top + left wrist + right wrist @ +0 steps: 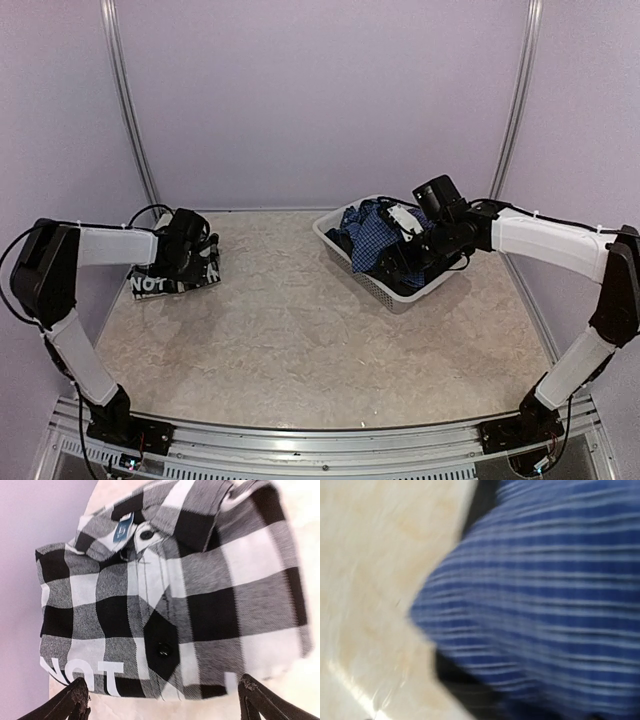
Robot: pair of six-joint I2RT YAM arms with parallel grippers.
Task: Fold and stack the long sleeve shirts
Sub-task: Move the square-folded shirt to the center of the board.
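Roughly halfway: plaid shirt (170, 595) folded on table (300, 330), left gripper (162, 690) over it, jaws apart. Bunched in white basket (385, 293), blue check shirt (372, 235) not yet folded/stacked; right gripper (400, 262) reaches in, jaws apart.

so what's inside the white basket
A crumpled blue checked shirt, bunched toward the basket's far left end. The right arm covers the rest, and dark cloth shows beneath the shirt.
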